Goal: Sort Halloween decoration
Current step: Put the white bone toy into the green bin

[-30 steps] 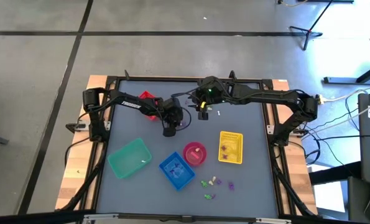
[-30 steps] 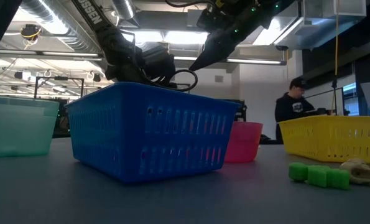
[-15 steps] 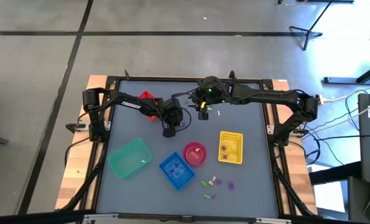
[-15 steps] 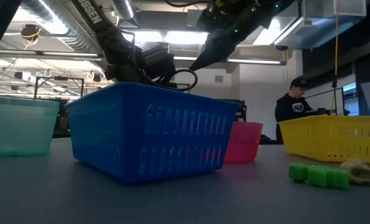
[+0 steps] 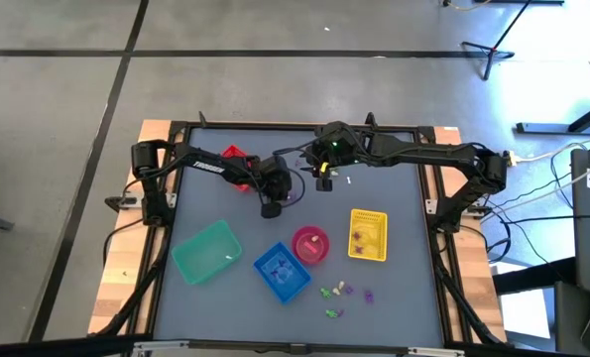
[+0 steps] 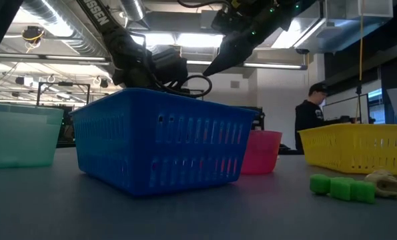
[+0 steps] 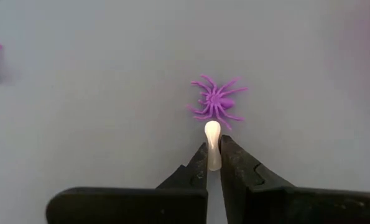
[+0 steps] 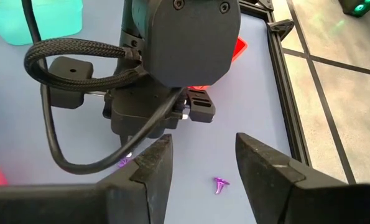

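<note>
My left gripper points steeply down at the middle of the table, left of centre, shut on a small cream trinket. A purple spider lies on the table just beyond that trinket. My right gripper hangs open above the far middle of the table, holding nothing. Below it lies a small purple trinket, and beside it a white one. More Halloween decoration in green, cream and purple lies near the front edge. My left gripper pinches the cream trinket's near end between its two fingertips. The fingers come slanting down from above. The trinket's rounded far end pokes out past the tips toward the spider. Whether it rests on the table, I cannot tell.
A red basket stands behind the left arm. Along the front stand a teal basket, a blue basket, a pink bowl and a yellow basket. A person sits in the room beyond the table.
</note>
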### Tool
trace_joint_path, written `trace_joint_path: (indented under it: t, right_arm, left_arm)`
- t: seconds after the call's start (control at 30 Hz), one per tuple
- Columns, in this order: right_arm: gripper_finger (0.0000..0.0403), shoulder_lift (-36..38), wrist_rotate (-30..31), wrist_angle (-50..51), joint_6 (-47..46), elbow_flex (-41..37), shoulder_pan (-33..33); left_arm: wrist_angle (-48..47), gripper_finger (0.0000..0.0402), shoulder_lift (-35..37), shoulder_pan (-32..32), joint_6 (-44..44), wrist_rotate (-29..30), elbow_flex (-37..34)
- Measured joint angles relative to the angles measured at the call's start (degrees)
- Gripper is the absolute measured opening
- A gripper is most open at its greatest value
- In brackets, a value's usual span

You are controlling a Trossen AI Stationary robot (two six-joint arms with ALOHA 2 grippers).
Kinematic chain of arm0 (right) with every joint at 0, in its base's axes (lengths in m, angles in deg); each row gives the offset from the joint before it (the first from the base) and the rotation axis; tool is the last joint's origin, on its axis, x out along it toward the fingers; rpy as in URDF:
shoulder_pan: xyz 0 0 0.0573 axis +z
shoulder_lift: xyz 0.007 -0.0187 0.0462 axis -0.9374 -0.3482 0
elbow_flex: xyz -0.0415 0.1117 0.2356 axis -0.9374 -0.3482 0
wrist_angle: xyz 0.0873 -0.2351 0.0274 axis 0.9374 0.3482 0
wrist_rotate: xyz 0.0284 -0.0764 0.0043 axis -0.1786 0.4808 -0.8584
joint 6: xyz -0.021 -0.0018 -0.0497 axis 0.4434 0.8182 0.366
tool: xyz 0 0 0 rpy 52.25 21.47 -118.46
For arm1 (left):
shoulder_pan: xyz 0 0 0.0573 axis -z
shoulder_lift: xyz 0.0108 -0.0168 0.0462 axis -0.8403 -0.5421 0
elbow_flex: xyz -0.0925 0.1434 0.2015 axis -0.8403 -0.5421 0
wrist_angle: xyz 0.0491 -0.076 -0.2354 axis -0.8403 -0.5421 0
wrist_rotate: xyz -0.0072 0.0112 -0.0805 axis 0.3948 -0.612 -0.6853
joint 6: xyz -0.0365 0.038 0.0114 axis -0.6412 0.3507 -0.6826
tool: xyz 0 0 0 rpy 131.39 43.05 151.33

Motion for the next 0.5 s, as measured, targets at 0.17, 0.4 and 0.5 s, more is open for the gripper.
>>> trace_joint_path:
  t: [0.17,0.4,0.5]
  right_arm:
    - [0.0174,0.0,0.0,0.0,0.0,0.0,0.0]
    - [0.0174,0.0,0.0,0.0,0.0,0.0,0.0]
    - [0.0174,0.0,0.0,0.0,0.0,0.0,0.0]
  left_arm:
    - [0.0,0.0003,0.2,0.0,-2.1,0.0,0.0]
    - [0.4,0.0003,1.7,0.0,-3.2,0.2,-0.3]
    - [0.5,0.0003,2.9,0.0,-3.3,0.1,-0.3]
